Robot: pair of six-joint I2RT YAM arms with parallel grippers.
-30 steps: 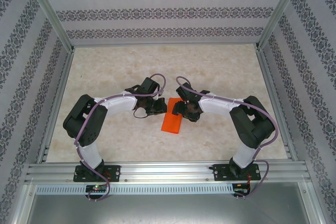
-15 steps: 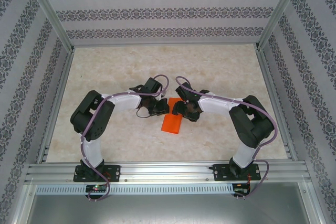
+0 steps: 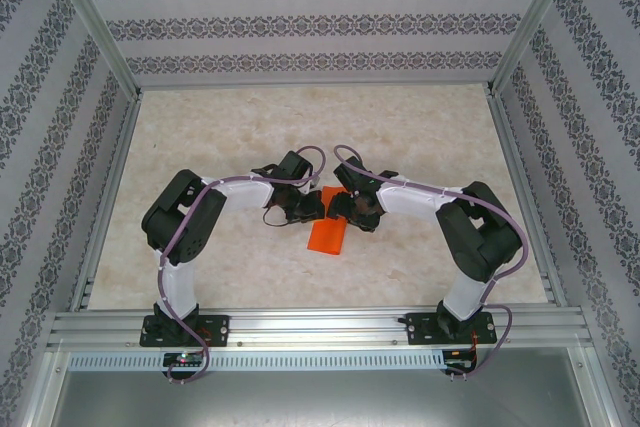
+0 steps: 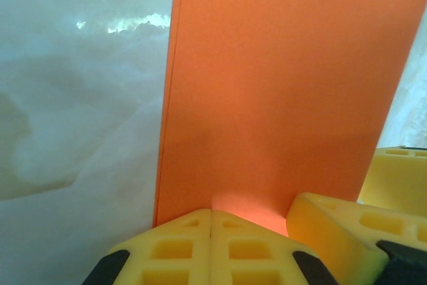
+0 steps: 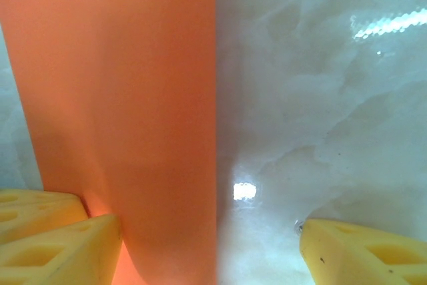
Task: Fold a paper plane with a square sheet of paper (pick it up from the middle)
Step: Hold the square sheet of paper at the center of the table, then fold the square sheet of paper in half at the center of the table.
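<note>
The square sheet of paper (image 3: 328, 237) is bright orange and lies flat on the table, folded into a narrow oblong. My left gripper (image 3: 310, 207) is halfway along it, coming from the left. In the left wrist view its fingers (image 4: 211, 221) are shut tip to tip and rest on the paper (image 4: 280, 85), with nothing between them. My right gripper (image 3: 343, 209) faces it from the right. It stands open (image 5: 210, 225), one finger (image 5: 73, 248) on the paper (image 5: 120, 85) and the other (image 5: 360, 251) on bare table. The paper plane is out of view.
The marbled table top (image 3: 250, 117) stretches free behind and to both sides of the paper. Patterned walls (image 3: 320, 22) and aluminium posts enclose it. A metal rail (image 3: 320, 325) with both arm bases runs along the near edge.
My left arm has swung right, bringing its shut gripper from beside the paper onto the middle of the paper's left side. The right arm and the paper have stayed put.
</note>
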